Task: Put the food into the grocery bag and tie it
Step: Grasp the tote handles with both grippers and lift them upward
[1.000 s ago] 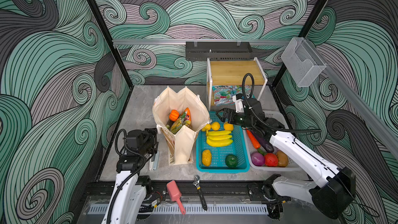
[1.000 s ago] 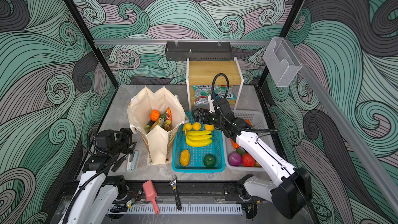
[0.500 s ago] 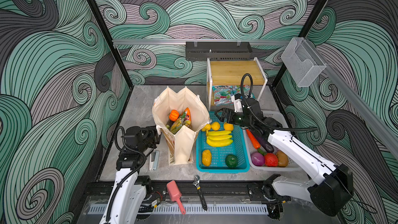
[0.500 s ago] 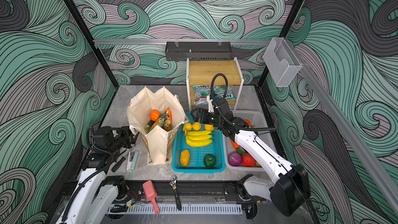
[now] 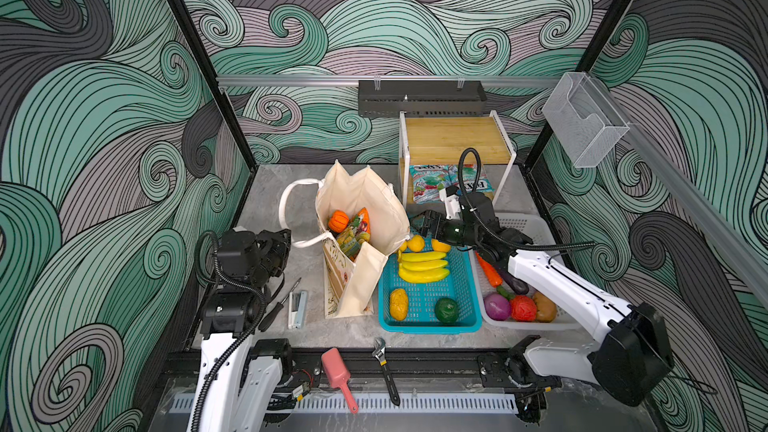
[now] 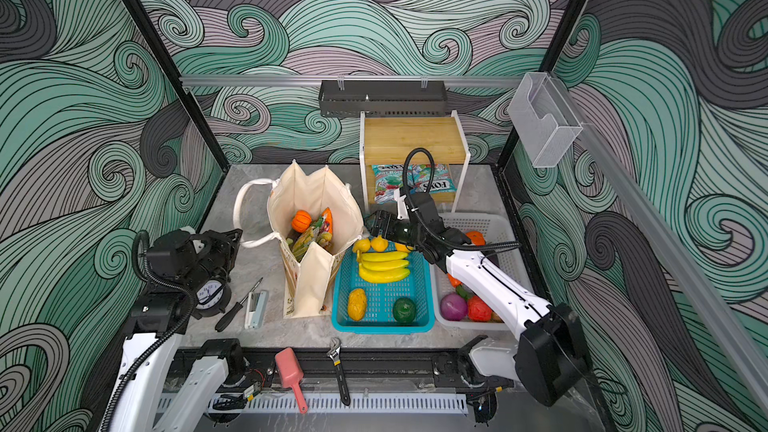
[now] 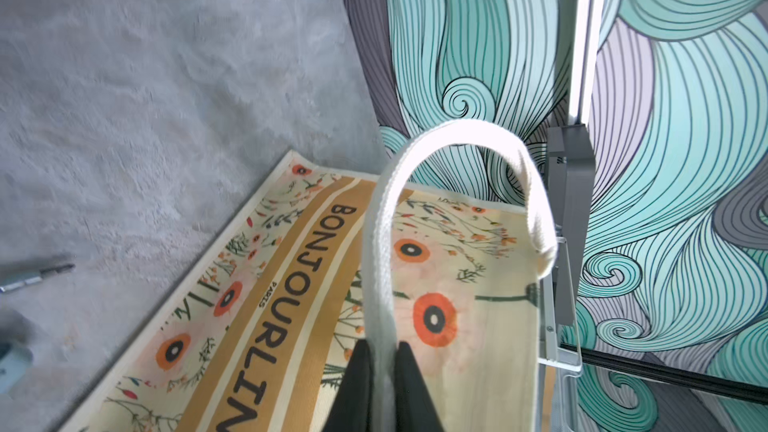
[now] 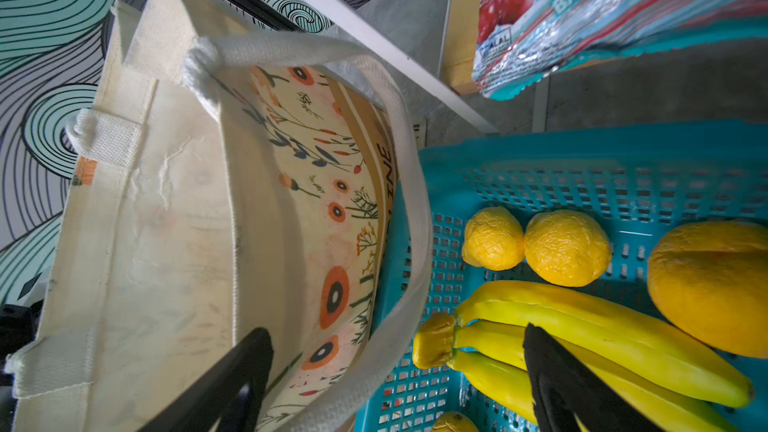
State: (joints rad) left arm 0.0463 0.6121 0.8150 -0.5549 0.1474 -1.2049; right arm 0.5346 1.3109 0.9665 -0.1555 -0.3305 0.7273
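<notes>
Plainly, the left gripper (image 7: 384,367) is clenched on the grocery bag's (image 5: 357,193) left handle (image 7: 457,135). Its two black fingers pinch the white strap flat, and the bag's tan lettered band lies just behind it in the left wrist view. In both top views the bag stands open on the grey surface (image 5: 270,184), between the left arm and the teal basket (image 5: 428,326), pressed against the basket's side. Inside it lie a ribbed orange fruit (image 5: 338,221), an orange-red packet (image 5: 362,218) and a green packet (image 5: 348,239). The right gripper (image 8: 397,332) is spread wide at the bag's right rim. It straddles the right handle (image 8: 415,222), which droops over the basket edge beside the bananas (image 8: 623,334); whether either finger touches that strap is hard to tell.
</notes>
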